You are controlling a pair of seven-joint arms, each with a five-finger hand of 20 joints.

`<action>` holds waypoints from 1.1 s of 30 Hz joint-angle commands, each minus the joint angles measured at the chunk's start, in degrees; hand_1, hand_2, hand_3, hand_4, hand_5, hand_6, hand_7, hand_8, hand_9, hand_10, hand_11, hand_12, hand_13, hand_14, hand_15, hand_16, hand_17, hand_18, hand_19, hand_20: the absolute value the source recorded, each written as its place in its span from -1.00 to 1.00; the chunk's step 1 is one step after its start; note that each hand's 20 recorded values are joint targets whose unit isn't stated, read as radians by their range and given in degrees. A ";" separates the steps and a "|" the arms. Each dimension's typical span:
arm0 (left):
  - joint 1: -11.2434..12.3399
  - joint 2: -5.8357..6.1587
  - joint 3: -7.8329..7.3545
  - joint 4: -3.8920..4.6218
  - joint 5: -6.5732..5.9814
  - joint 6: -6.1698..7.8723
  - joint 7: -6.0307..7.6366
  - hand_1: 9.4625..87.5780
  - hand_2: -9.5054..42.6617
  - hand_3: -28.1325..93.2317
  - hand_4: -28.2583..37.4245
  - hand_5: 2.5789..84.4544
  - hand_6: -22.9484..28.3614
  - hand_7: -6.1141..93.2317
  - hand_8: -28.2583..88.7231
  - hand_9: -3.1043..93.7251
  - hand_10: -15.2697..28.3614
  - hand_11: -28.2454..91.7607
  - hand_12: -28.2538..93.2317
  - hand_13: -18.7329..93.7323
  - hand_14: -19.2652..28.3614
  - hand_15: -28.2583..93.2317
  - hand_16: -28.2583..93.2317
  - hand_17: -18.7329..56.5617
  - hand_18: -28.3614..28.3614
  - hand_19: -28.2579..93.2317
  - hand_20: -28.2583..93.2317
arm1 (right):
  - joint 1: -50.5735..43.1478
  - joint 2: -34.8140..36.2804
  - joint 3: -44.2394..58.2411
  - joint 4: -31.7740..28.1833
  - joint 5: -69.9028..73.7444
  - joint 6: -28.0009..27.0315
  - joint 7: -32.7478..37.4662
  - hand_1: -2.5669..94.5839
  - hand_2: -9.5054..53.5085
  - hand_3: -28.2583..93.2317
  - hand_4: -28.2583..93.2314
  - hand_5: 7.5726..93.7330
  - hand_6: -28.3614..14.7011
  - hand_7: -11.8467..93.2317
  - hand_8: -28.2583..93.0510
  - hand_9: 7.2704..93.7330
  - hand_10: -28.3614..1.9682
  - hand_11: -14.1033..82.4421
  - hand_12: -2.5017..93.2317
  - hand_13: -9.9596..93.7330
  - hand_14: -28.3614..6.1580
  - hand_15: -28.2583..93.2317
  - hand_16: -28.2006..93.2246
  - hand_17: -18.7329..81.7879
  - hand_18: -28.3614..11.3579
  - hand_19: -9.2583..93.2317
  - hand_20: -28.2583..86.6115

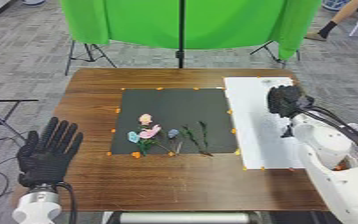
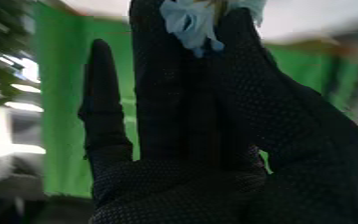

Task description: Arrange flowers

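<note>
- Closest in, the white right arm (image 1: 335,155) sweeps up from the bottom right corner, its black-gloved right hand (image 1: 285,100) over the far right part of the white rectangular sheet (image 1: 251,115).
- And it's a catch! The right wrist view has those fingers closed on a pale-blue, ruffled artificial flower (image 2: 190,19), petals pinched at the tips.
- Over by the near left corner of the brown wooden surface (image 1: 91,187), the black-gloved left hand (image 1: 44,162) waits with fingers straight, released, holding nothing.
- Centre stage, the black rectangular mat (image 1: 162,102): towards its near left corner lie a peach bloom (image 1: 145,119), a pink bloom (image 1: 151,132) and a light-blue bloom (image 1: 134,137), with thin green leafy stems (image 1: 190,136) to their right.
- The danger now? Soft petals could crumple under a hard squeeze, or the flower could swivel if the pinch is off-centre. Those bunched stems might snag and drag a neighbour at the next pick.
- Tough to call: the held flower's stem is hidden, its petals run off the wrist view's top edge, and a dark shape (image 1: 287,131) beneath the right wrist can't be identified.
</note>
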 commanded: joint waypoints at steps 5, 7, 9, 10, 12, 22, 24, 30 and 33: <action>1.56 -0.75 -0.03 -0.05 0.17 0.60 -0.41 -0.54 -0.22 0.75 -1.00 0.03 0.23 -0.69 -0.68 -0.12 0.37 -0.23 -0.38 -0.12 0.49 -0.02 -0.65 -0.70 0.50 0.06 -0.34 | 7.03 -5.20 -10.14 -6.69 -0.99 -1.38 -9.73 0.28 -1.00 0.64 -1.00 0.61 0.43 -0.07 -0.60 0.75 0.32 -0.56 -0.20 0.55 0.47 -0.06 0.11 -0.13 -0.45 0.30 -0.10; 1.55 -0.71 0.10 -0.04 0.31 0.48 -0.62 -0.54 -0.22 0.75 -1.00 0.03 0.23 -0.69 -0.68 -0.12 0.37 -0.23 -0.38 -0.12 0.49 -0.02 -0.65 -0.70 0.50 0.06 -0.34 | 8.17 -6.91 -12.05 -5.38 -1.38 0.26 -10.04 0.28 -1.00 0.63 -1.00 0.61 0.43 -0.06 -0.60 0.74 0.32 -0.57 -0.20 0.54 0.47 -0.06 0.11 -0.14 -0.45 0.29 -0.10; 1.32 -0.73 0.14 0.07 0.30 0.48 -0.86 -0.54 -0.22 0.75 -1.00 0.03 0.23 -0.69 -0.68 -0.12 0.37 -0.23 -0.38 -0.12 0.49 -0.02 -0.64 -0.70 0.50 0.06 -0.34 | 8.42 -8.34 -13.07 -4.47 -2.03 -0.39 -10.29 0.27 -1.00 0.63 -1.00 0.62 0.43 -0.06 -0.60 0.73 0.33 -0.58 -0.21 0.53 0.47 -0.07 0.11 -0.14 -0.45 0.29 -0.10; 1.21 -0.76 0.13 0.07 0.27 0.66 -0.96 -0.54 -0.22 0.75 -1.00 0.03 0.23 -0.69 -0.68 -0.12 0.37 -0.23 -0.38 -0.12 0.49 -0.02 -0.64 -0.70 0.50 0.06 -0.34 | 8.28 -8.86 -13.54 -3.93 -2.11 -0.61 -10.34 0.27 -1.00 0.63 -1.00 0.62 0.43 -0.06 -0.60 0.73 0.33 -0.58 -0.21 0.53 0.47 -0.07 0.11 -0.14 -0.45 0.29 -0.10; 0.97 -0.60 0.05 0.17 0.45 0.74 -1.12 -0.54 -0.22 0.75 -1.00 0.03 0.23 -0.69 -0.68 -0.12 0.37 -0.23 -0.38 -0.12 0.49 -0.02 -0.65 -0.70 0.50 0.06 -0.34 | 7.92 -10.31 -13.86 -2.95 -2.11 -3.09 -11.13 0.27 -1.00 0.63 -1.00 0.62 0.43 -0.07 -0.60 0.73 0.33 -0.58 -0.21 0.53 0.47 -0.07 0.11 -0.14 -0.45 0.29 -0.10; -0.55 -0.34 0.39 0.73 0.27 0.76 -2.43 -0.54 -0.21 0.75 -1.00 0.03 0.23 -0.69 -0.68 -0.12 0.38 -0.23 -0.38 -0.12 0.49 -0.01 -0.65 -0.70 0.50 0.06 -0.34 | 6.24 -14.14 -17.09 0.11 -8.03 -7.69 -13.34 0.27 -1.00 0.63 -1.00 0.64 0.45 -0.07 -0.61 0.72 0.33 -0.58 -0.22 0.52 0.46 -0.07 0.12 -0.14 -0.45 0.29 -0.09; -0.75 -0.24 0.48 0.64 0.73 1.43 -3.57 -0.54 -0.21 0.75 -1.00 0.03 0.23 -0.69 -0.68 -0.12 0.38 -0.23 -0.38 -0.12 0.49 -0.01 -0.65 -0.70 0.50 0.06 -0.34 | 5.67 -14.42 -17.08 0.15 -7.51 -6.86 -12.09 0.27 -1.00 0.63 -1.00 0.63 0.45 -0.07 -0.60 0.72 0.33 -0.58 -0.22 0.51 0.47 -0.07 0.12 -0.15 -0.46 0.29 -0.09; -0.70 -0.06 0.02 0.72 0.54 1.17 -3.47 -0.54 -0.19 0.74 -1.00 0.04 0.24 -0.69 -0.68 -0.12 0.39 -0.23 -0.39 -0.12 0.49 -0.01 -0.65 -0.70 0.50 0.06 -0.34 | 5.28 -14.76 -17.00 0.62 -7.24 -3.45 -9.70 0.27 -1.00 0.63 -1.00 0.63 0.45 -0.09 -0.62 0.70 0.33 -0.59 -0.24 0.50 0.47 -0.07 0.11 -0.15 -0.47 0.31 -0.07; -0.54 0.04 -0.26 0.73 0.48 1.36 -3.80 -0.53 -0.19 0.74 -1.00 0.04 0.24 -0.69 -0.68 -0.11 0.39 -0.22 -0.39 -0.12 0.49 0.00 -0.65 -0.70 0.50 0.06 -0.34 | 4.81 -14.75 -16.79 0.34 -6.61 -3.12 -9.33 0.26 -1.00 0.64 -1.00 0.59 0.47 -0.20 -0.62 0.64 0.33 -0.57 -0.32 0.49 0.45 -0.06 0.11 -0.16 -0.47 0.33 -0.07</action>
